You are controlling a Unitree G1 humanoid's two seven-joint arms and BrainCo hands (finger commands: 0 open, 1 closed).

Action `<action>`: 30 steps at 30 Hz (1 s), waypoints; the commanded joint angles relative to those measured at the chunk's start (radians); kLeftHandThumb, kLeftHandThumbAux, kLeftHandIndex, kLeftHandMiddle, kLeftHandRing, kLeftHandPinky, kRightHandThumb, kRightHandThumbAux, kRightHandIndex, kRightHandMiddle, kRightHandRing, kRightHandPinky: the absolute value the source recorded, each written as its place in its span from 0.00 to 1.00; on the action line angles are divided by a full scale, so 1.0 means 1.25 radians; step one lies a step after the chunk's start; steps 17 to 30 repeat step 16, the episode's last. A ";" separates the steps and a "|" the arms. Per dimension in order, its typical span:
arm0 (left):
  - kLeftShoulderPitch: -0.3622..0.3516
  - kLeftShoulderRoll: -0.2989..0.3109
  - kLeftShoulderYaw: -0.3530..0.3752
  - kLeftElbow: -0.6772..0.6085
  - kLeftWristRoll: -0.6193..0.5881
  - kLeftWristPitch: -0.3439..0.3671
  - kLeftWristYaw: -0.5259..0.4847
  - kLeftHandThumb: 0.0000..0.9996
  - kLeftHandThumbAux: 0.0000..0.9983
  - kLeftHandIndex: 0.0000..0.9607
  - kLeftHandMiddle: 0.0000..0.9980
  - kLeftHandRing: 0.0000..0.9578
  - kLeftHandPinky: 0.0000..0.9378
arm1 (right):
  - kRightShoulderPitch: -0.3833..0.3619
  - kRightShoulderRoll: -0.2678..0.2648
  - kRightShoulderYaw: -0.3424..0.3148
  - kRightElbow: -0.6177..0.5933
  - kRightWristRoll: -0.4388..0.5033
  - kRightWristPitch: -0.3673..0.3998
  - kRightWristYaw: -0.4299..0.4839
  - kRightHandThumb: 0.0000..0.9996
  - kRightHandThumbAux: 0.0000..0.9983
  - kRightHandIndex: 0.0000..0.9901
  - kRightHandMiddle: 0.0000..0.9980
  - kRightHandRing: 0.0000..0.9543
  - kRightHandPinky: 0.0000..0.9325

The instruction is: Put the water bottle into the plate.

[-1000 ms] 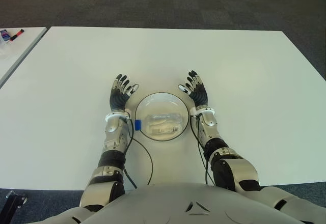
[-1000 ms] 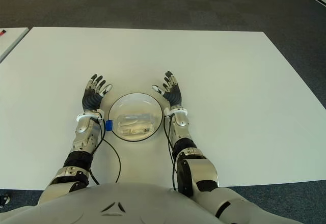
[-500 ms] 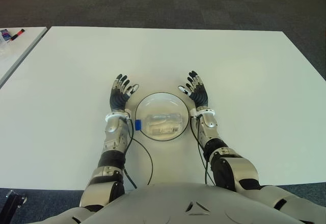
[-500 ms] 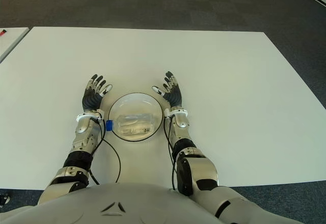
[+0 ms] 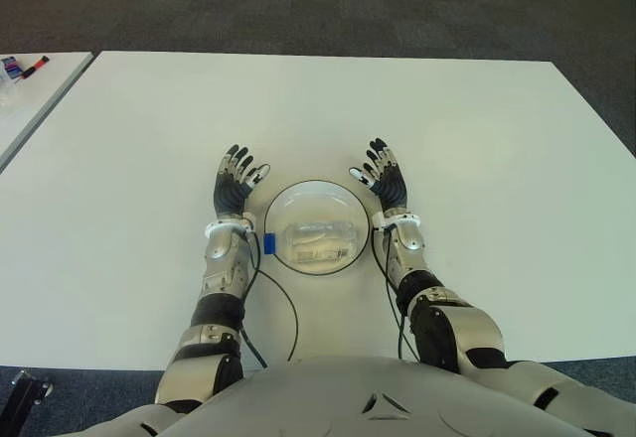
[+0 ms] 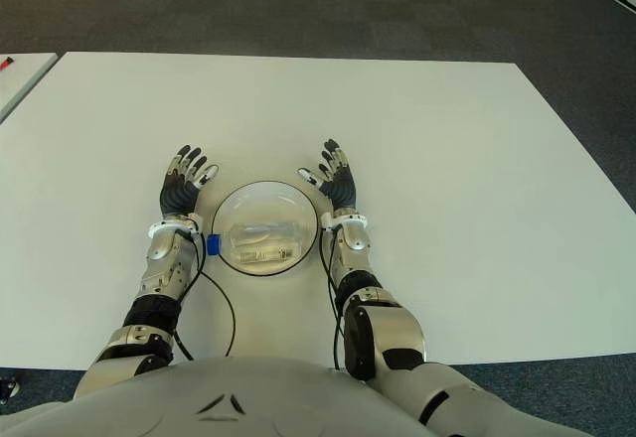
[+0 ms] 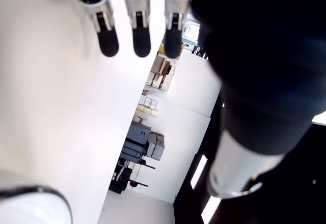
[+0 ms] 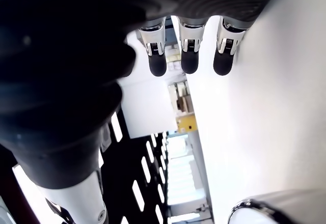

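**A:** Starting at the far left, what is there?

**B:** A second white table [image 5: 30, 99] set just beside the main one, with a red and black marker [image 5: 33, 65] on it and a small item at the very edge that I cannot make out. Then comes the white tabletop [image 5: 477, 129], broad and mostly bare, with dark carpet [image 5: 328, 5] beyond it.

**A:** And the left hand?

**B:** The left hand [image 5: 236, 185] shows just left of the plate, palm turned inward, its fingers [image 7: 134, 36] stretched out straight and spread. It grips nothing. Its wrist view shows three fingertips extended over the white surface.

**A:** Where is the water bottle?

**B:** The water bottle [image 5: 318, 239] lies on its side inside the plate [image 5: 314, 188], a round white dish with a dark rim, in the nearer half of it. The bottle is clear, and its blue cap [image 5: 268, 243] sticks out over the plate's left rim, close to the left wrist.

**A:** Any wiring?

**B:** A black cable [image 5: 288, 303] loops on the tabletop from the left wrist back toward the robot's body.

**A:** And the right side?

**B:** The right hand [image 5: 386, 183] shows just right of the plate, mirroring the other: fingers [image 8: 189, 56] straight, spread, empty. Neither hand touches the bottle.
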State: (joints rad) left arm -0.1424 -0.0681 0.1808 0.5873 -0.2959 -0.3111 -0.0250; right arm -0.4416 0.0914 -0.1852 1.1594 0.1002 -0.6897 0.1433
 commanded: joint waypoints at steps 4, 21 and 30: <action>0.020 -0.035 0.003 0.008 -0.005 0.016 -0.004 0.00 0.91 0.14 0.15 0.15 0.18 | 0.042 0.007 -0.011 0.041 0.008 0.023 0.002 0.07 0.85 0.04 0.04 0.04 0.09; 0.022 -0.035 0.003 0.002 -0.012 0.016 -0.007 0.00 0.91 0.14 0.15 0.15 0.18 | 0.041 0.010 -0.022 0.048 0.011 0.013 0.009 0.07 0.86 0.05 0.04 0.04 0.09; 0.022 -0.035 0.003 0.002 -0.012 0.016 -0.007 0.00 0.91 0.14 0.15 0.15 0.18 | 0.041 0.010 -0.022 0.048 0.011 0.013 0.009 0.07 0.86 0.05 0.04 0.04 0.09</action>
